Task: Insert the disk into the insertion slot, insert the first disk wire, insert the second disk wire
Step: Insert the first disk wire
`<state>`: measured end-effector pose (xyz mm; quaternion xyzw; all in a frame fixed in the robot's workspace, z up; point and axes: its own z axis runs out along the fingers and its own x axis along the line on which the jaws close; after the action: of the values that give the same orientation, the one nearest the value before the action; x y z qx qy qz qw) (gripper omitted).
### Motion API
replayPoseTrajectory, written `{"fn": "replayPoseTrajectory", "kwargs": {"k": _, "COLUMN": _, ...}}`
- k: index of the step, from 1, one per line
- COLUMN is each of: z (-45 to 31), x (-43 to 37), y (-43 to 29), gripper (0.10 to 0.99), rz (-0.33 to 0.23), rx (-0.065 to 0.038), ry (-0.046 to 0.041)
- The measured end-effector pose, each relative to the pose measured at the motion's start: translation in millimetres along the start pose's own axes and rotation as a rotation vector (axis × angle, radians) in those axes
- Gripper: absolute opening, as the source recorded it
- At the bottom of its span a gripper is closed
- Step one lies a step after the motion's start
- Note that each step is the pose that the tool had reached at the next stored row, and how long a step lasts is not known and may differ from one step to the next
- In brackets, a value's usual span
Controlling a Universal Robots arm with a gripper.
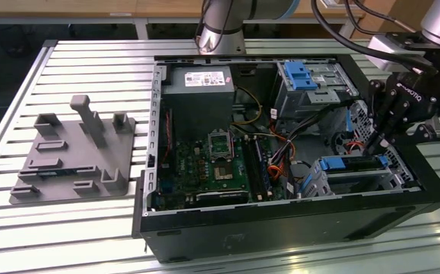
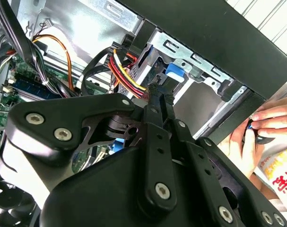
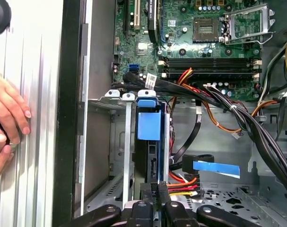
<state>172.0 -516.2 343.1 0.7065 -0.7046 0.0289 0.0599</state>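
Exterior view: an open computer case (image 1: 281, 220) lies on its side on the slatted metal surface (image 1: 90, 228). A grey moulded fixture (image 1: 75, 154) sits near the surface's edge on the exterior view's left. The insertion slot (image 1: 361, 179) is in the case's front corner on the exterior view's right. The disk (image 1: 348, 164) is seated in it, with its blue carrier facing up. The hand (image 1: 374, 149) reaches down into the case just above the disk, at its end toward the exterior view's right.

Second wrist view: the hand (image 2: 156, 94) is clenched, its fingertips pinched on the connector of a disk wire (image 2: 126, 71) with red, yellow and black strands. The disk's blue carrier (image 2: 175, 72) is just beyond the fingertips, inside the slot's perforated metal (image 2: 195, 61). A person's hand (image 2: 261, 125) rests outside the case wall.

First wrist view: the hand (image 3: 157, 188) grips the wire's (image 3: 183, 187) connector against the disk's (image 3: 149, 125) near end, though contact with the socket cannot be made out. The disk stands between the slot's rails (image 3: 127, 142). A black cable with a blue tab (image 3: 216, 168) lies beside it. The person's hands (image 3: 8, 111) rest on the surface outside the case edge.
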Motion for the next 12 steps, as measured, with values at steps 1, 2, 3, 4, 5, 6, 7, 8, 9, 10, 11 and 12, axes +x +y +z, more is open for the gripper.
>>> {"fn": "replayPoseTrajectory", "kwargs": {"k": 1, "z": 0.2, "x": 0.0, "y": 0.0, "gripper": 0.165, "rz": 0.003, "rx": 0.0, "ry": -0.0001}}
{"fn": "replayPoseTrajectory", "kwargs": {"k": 2, "z": 0.4, "x": 0.0, "y": -0.1, "gripper": 0.165, "rz": 0.005, "rx": -0.001, "ry": -0.0002}}
{"fn": "replayPoseTrajectory", "kwargs": {"k": 3, "z": 0.6, "x": -0.1, "y": -0.1, "gripper": 0.165, "rz": 0.005, "rx": -0.001, "ry": -0.0003}}
{"fn": "replayPoseTrajectory", "kwargs": {"k": 4, "z": 0.7, "x": -0.1, "y": -0.2, "gripper": 0.165, "rz": 0.005, "rx": -0.001, "ry": -0.0002}}
{"fn": "replayPoseTrajectory", "kwargs": {"k": 5, "z": 0.8, "x": -0.1, "y": -0.2, "gripper": 0.165, "rz": 0.005, "rx": -0.001, "ry": -0.0003}}
{"fn": "replayPoseTrajectory", "kwargs": {"k": 6, "z": 0.9, "x": -0.1, "y": -0.2, "gripper": 0.165, "rz": 0.005, "rx": -0.001, "ry": -0.0003}}
{"fn": "replayPoseTrajectory", "kwargs": {"k": 7, "z": 1.0, "x": -0.1, "y": -0.3, "gripper": 0.165, "rz": 0.005, "rx": -0.001, "ry": -0.0004}}
{"fn": "replayPoseTrajectory", "kwargs": {"k": 8, "z": 1.1, "x": -0.1, "y": -0.6, "gripper": 0.165, "rz": 0.005, "rx": -0.001, "ry": -0.0005}}
{"fn": "replayPoseTrajectory", "kwargs": {"k": 9, "z": 1.3, "x": -0.2, "y": -0.9, "gripper": 0.165, "rz": 0.005, "rx": -0.001, "ry": -0.0005}}
{"fn": "replayPoseTrajectory", "kwargs": {"k": 10, "z": 1.5, "x": -0.2, "y": -1.2, "gripper": 0.165, "rz": 0.005, "rx": -0.001, "ry": -0.0004}}
{"fn": "replayPoseTrajectory", "kwargs": {"k": 11, "z": 2.0, "x": -0.3, "y": -1.2, "gripper": 0.165, "rz": 0.005, "rx": -0.001, "ry": -0.0006}}
{"fn": "replayPoseTrajectory", "kwargs": {"k": 12, "z": 2.6, "x": -0.3, "y": -1.3, "gripper": 0.165, "rz": 0.005, "rx": -0.001, "ry": -0.0006}}
